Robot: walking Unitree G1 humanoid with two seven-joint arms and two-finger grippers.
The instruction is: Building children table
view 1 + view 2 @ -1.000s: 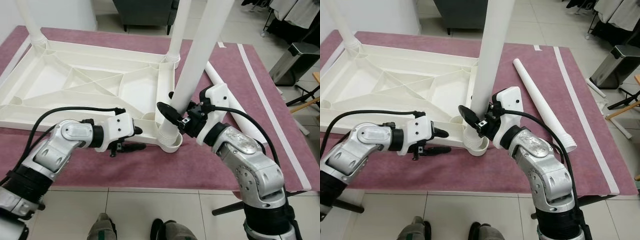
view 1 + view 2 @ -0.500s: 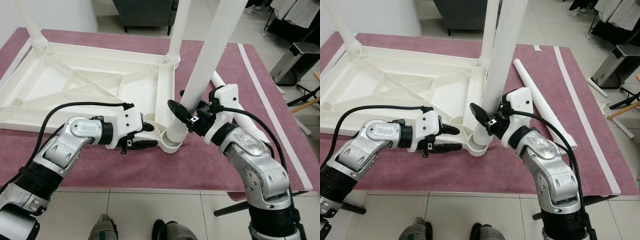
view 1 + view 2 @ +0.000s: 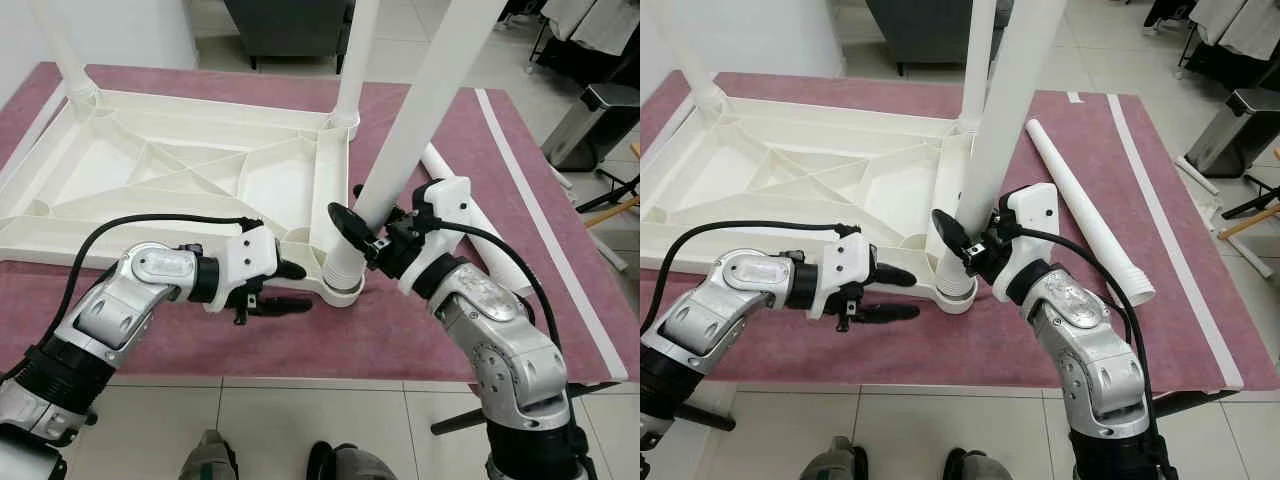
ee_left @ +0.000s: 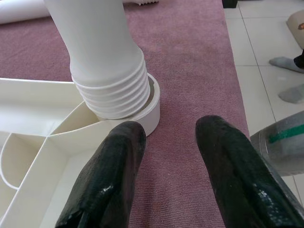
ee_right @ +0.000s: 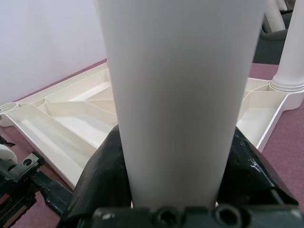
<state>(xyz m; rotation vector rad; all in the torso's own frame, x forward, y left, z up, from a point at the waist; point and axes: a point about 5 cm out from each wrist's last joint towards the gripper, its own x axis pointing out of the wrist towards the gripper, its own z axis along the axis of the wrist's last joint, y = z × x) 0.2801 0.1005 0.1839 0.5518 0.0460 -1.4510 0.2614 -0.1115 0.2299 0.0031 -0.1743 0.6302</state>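
Note:
The white tabletop (image 3: 150,160) lies upside down on a maroon rug, with legs standing in its two far corners. My right gripper (image 3: 372,222) is shut on a third white leg (image 3: 410,130). That leg leans to the right, and its ribbed lower end (image 4: 111,90) sits in the near right corner socket (image 3: 340,285). In the right wrist view the leg (image 5: 175,95) sits between the black fingers (image 5: 107,171). My left gripper (image 3: 300,288) is open, low over the rug just left of the socket, holding nothing. A loose leg (image 3: 1090,215) lies on the rug to the right.
A silver bin (image 3: 590,120) stands on the tiles at the right. A dark chair (image 3: 290,25) is behind the rug. The rug's front edge is raised above the tiled floor near my feet (image 3: 210,455). A foot in a grey sock (image 4: 285,64) is close by.
The held leg leans further right than a second ago, its base still at the socket. The left gripper has come closer to the socket and is still open.

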